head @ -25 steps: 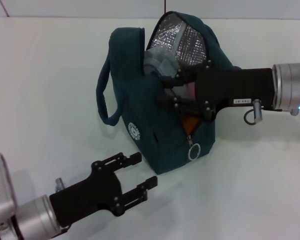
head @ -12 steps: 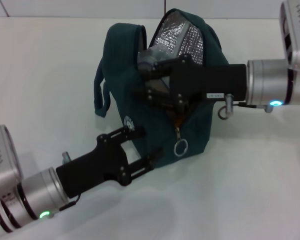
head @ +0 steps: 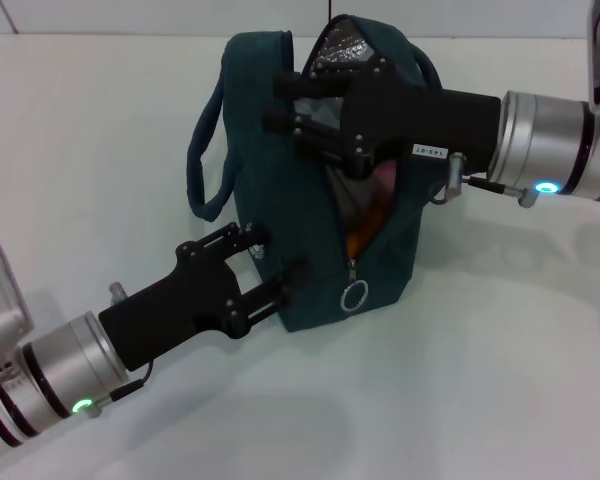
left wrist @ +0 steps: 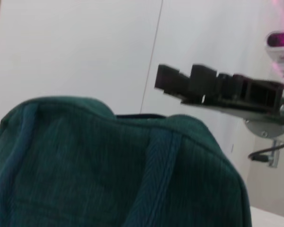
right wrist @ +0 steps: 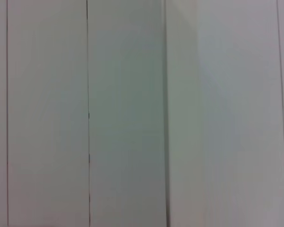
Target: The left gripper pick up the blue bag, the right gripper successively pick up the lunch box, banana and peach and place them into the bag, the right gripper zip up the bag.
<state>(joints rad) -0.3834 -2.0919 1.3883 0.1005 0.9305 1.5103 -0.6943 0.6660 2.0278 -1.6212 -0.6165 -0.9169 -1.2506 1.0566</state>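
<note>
The blue bag (head: 300, 200) stands upright mid-table, its mouth unzipped and silver lining (head: 342, 52) showing at the top. My left gripper (head: 268, 263) is open at the bag's lower near corner, fingers against the fabric. My right gripper (head: 283, 104) is open and reaches across the bag's mouth near the top. In the open slit I see a pink patch (head: 385, 180), likely the peach, and an orange strip (head: 365, 232) below it. Something grey (head: 325, 118), perhaps the lunch box, lies behind the right fingers. The left wrist view shows the bag (left wrist: 109, 165) close up, with the right gripper (left wrist: 180, 82) above it.
The zipper's ring pull (head: 355, 296) hangs at the low end of the slit. A carry strap (head: 205, 160) loops out from the bag on its left. The white table (head: 500, 380) lies around it. The right wrist view shows only wall panels (right wrist: 132, 113).
My left gripper has come forward from the table's near edge up to the bag's corner. The right gripper has shifted left and up across the mouth, and the bag now stands straighter.
</note>
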